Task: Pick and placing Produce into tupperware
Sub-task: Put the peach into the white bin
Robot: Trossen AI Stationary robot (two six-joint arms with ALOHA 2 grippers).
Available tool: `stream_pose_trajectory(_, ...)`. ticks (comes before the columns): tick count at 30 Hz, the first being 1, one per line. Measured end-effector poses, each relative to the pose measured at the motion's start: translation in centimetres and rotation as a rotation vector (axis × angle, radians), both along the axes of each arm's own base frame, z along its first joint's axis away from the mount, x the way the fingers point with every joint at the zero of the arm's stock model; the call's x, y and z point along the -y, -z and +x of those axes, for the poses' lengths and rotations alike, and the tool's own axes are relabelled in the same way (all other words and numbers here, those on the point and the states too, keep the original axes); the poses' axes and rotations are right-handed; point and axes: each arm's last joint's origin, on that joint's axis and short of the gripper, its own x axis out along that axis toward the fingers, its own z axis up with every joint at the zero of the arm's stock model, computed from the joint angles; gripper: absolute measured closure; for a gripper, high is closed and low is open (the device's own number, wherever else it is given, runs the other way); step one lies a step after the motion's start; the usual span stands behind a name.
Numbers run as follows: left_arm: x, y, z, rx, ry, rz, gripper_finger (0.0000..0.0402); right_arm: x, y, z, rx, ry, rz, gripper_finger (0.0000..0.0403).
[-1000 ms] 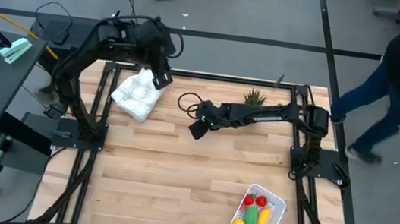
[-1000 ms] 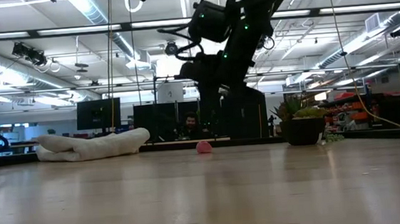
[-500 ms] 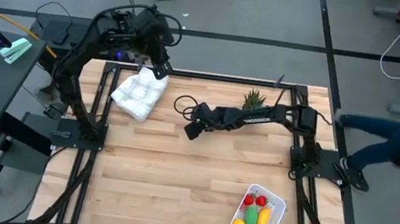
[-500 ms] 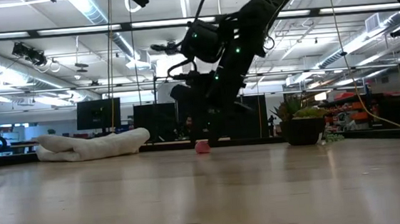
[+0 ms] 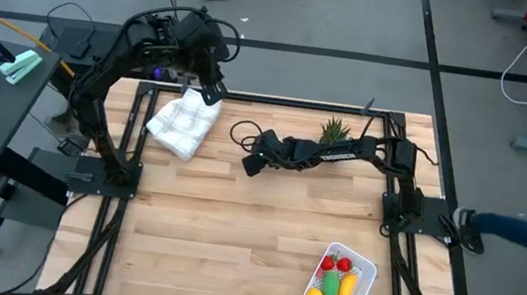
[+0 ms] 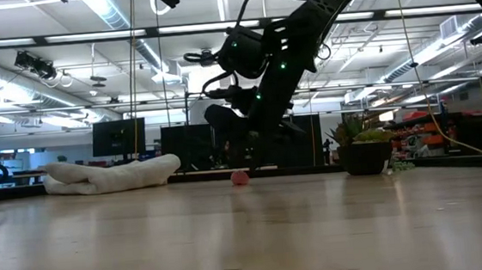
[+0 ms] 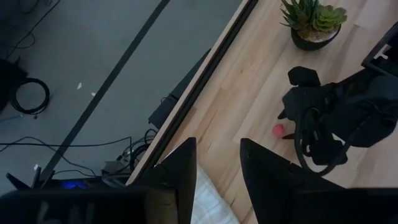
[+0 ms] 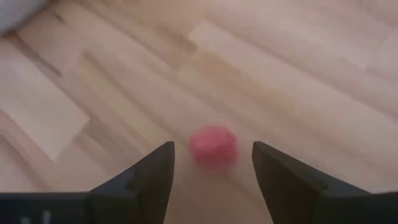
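A small red round piece [image 8: 213, 147] lies on the wood table; it also shows in the low view [image 6: 240, 177] and the left wrist view [image 7: 279, 130]. My right gripper [image 8: 211, 171] is open and low over the table's middle [image 5: 251, 164], its fingers standing either side of the piece without touching it. The white tupperware [image 5: 362, 265] sits near the table's near right corner, holding red, green, yellow and orange produce [image 5: 333, 282]. My left gripper [image 7: 214, 168] is open, up above the white cloth [image 5: 184, 123] at the far left.
A small potted spiky plant [image 5: 334, 129] stands at the far edge, just beyond my right arm. The folded white cloth [image 6: 110, 174] lies at the far left. Bare wood stretches across the near half of the table. A person's legs [image 5: 525, 235] show on the floor beyond the right edge.
My right gripper has come down and shifted slightly toward the table's left, closing in on the red piece. My left gripper has shifted only very slightly toward the far edge. The person on the right has walked away along the floor.
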Motion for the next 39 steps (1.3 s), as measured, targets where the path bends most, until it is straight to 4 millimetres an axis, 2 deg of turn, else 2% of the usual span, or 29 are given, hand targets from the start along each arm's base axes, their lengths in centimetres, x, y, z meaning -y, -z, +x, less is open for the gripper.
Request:
stream_pose_trajectory(10,0.0,0.0,0.0,0.001,-0.002,-0.001,0.0273,0.3,0.3,0.1,0.007,-0.001,0.007,0.0178)
stream_pose_trajectory(18,0.0,0.0,0.0,0.003,-0.005,-0.003,0.027,-0.2,2.1,0.6,-0.009,-0.01,0.015,0.0179)
stream_pose_trajectory(39,0.0,-0.1,0.1,0.011,0.0,0.005,0.0274,0.3,2.1,0.7,0.014,0.009,-0.017,0.0179)
